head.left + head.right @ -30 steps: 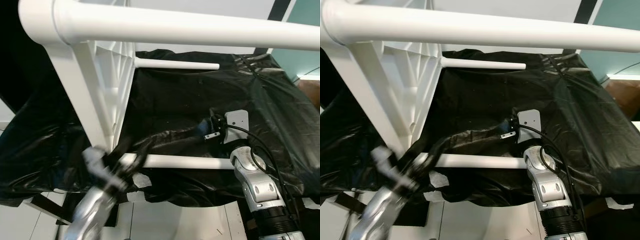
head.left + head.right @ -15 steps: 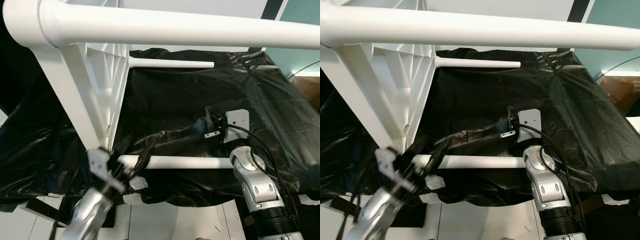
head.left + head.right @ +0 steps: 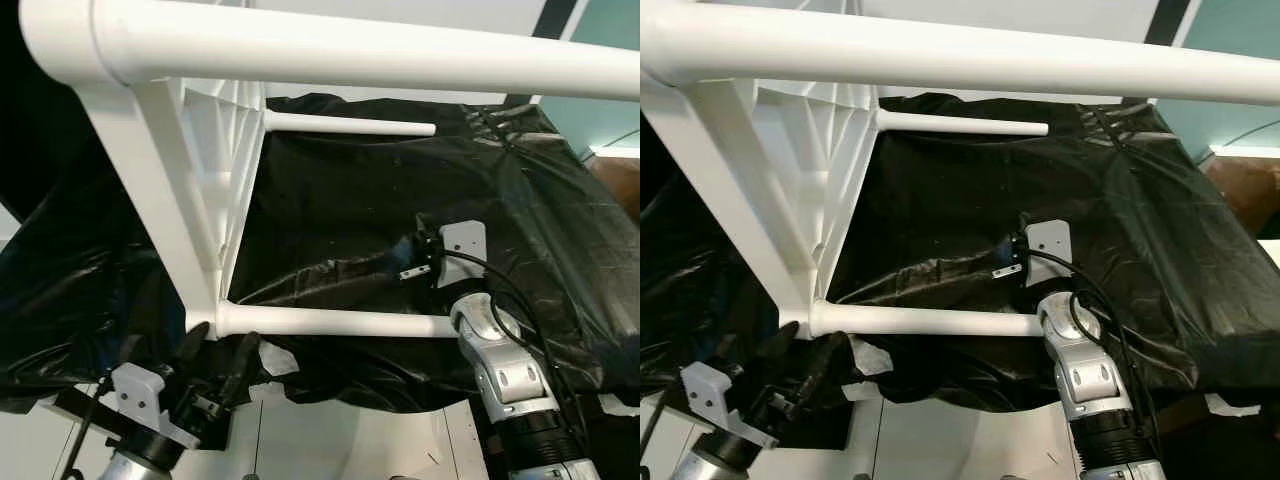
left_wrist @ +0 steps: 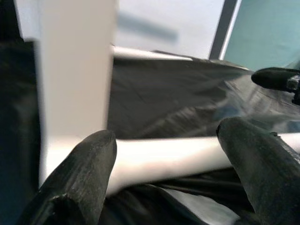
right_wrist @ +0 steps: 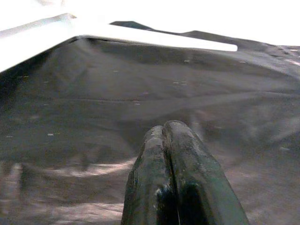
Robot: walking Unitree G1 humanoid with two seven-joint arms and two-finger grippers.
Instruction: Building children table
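The white children's table lies on its side on a black plastic sheet (image 3: 400, 190). Its ribbed top (image 3: 215, 150) stands on edge at the left. One leg (image 3: 350, 45) crosses the picture close to the camera, a far leg (image 3: 350, 125) points right, and a low leg (image 3: 330, 322) runs along the sheet's near edge. My left gripper (image 3: 218, 348) is open just below the low leg's joint. In the left wrist view its fingers (image 4: 84, 173) stand wide apart, with that leg (image 4: 164, 157) beyond them. My right gripper (image 5: 166, 131) is shut and empty, resting on the sheet above the low leg (image 3: 388, 265).
White floor tiles (image 3: 350, 445) lie in front of the sheet's edge. A teal wall (image 3: 610, 60) stands at the back right. Pale tape patches (image 3: 275, 362) hold the sheet below the low leg. A black cable (image 3: 500, 300) loops off my right wrist.
My left arm has shifted a little and turned. Its fingers, earlier across the low leg, now stand open below it. The right arm has barely moved.
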